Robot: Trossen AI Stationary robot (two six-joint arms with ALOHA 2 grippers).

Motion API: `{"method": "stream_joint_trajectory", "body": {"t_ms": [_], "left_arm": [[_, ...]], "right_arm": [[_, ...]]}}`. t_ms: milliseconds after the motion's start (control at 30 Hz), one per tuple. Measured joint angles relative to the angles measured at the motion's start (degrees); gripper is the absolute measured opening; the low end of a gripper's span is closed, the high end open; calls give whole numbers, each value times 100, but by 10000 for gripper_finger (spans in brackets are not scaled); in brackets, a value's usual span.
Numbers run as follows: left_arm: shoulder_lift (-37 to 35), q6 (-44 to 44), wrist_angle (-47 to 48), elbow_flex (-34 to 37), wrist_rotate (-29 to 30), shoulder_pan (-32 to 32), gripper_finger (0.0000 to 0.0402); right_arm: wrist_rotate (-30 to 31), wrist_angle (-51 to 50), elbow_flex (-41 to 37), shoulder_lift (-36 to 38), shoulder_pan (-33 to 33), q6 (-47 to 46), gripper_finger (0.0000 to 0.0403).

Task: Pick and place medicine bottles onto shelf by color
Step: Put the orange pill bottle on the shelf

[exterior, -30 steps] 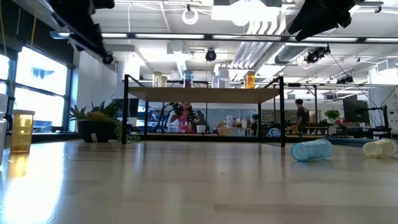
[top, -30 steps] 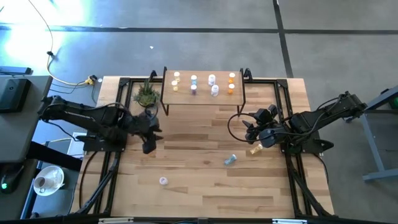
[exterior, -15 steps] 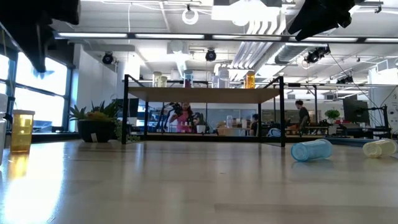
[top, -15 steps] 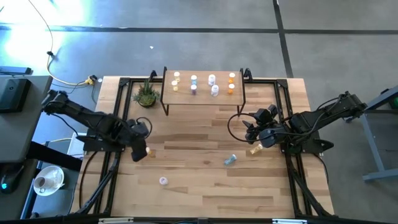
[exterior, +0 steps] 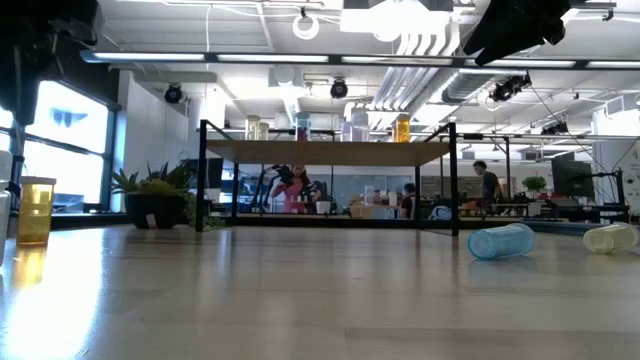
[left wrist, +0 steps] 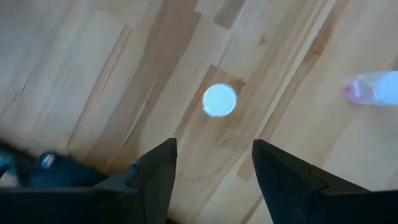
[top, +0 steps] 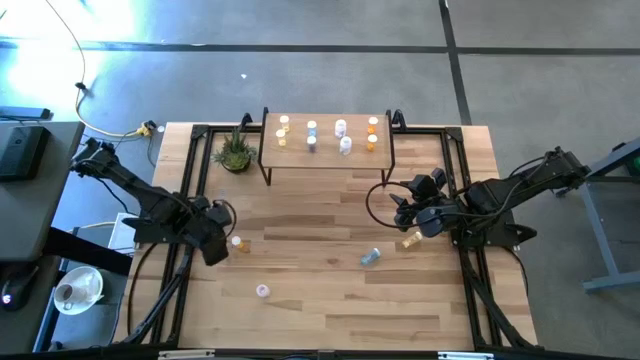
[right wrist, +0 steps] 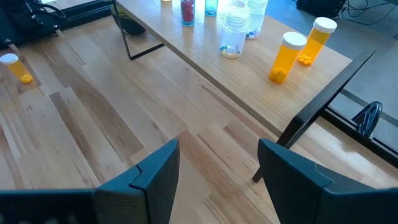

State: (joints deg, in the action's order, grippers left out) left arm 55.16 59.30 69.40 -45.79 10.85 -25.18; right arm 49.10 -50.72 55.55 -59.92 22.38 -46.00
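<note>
the shelf (top: pixel 326 152) stands at the far edge of the table (top: pixel 330 310), with a small potted plant (top: pixel 235 152) just beside its left end. on its top stand 8 medicine bottles in 4 colour groups, as far as the high view shows: 2 yellow (top: pixel 283 131) at the left end, then 2 bluish with something dark red in 1 (top: pixel 311 137), then 2 pale (top: pixel 343 136), then 2 orange (top: pixel 372 133) at the right end. that part of the sorting looks done.

4 bottles remain on the table, all in front of the shelf. an orange bottle (top: pixel 237 242) stands upright off the shelf's left front corner, and a pale pink bottle (top: pixel 262 291) sits further toward the near edge. off the right front corner a teal bottle (top: pixel 370 257) lies on its side, with a pale yellowish bottle (top: pixel 409 240) also lying down beside it.

the left gripper (left wrist: pixel 211 165) hangs just above the upright orange bottle, whose white cap shows ahead of its spread fingers; it grasps nothing. the right gripper (right wrist: pixel 217 165) hovers in front of the shelf's right end, near the fallen yellowish bottle, fingers apart and empty.

judging by this, roughly two thirds of the bottles are placed.
</note>
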Motion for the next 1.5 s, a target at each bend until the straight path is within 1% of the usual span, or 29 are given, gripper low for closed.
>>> {"method": "stream_joint_trajectory", "body": {"t_ms": [233, 367, 433, 700, 900, 1033, 1233, 1500], "left_arm": [[2, 176, -961, 595, 723, -669, 197], [-11, 529, -1060, 726, 1095, -1028, 196], [-9, 593, -1252, 829, 1334, -1241, 196], [2, 805, -1940, 1439, 1970, -1843, 196], [2, 1330, -2004, 1748, 2117, -1914, 196], [4, 1424, -2011, 1839, 2151, -1913, 196], [37, 1421, -2317, 1919, 2207, -1910, 196], [546, 1621, -2338, 1922, 2167, -1911, 195]], "right_arm": [[1, -2, 0, 0, 0, 106, 209], [1, -2, 0, 0, 1, 145, 209], [2, -2, 0, 0, -1, 140, 209], [1, -3, 0, 0, 0, 146, 209], [0, -2, 0, 0, -1, 146, 209], [0, -2, 0, 0, 0, 149, 209], [0, -2, 0, 0, -1, 149, 209], [0, -2, 0, 0, -1, 149, 209]]}}
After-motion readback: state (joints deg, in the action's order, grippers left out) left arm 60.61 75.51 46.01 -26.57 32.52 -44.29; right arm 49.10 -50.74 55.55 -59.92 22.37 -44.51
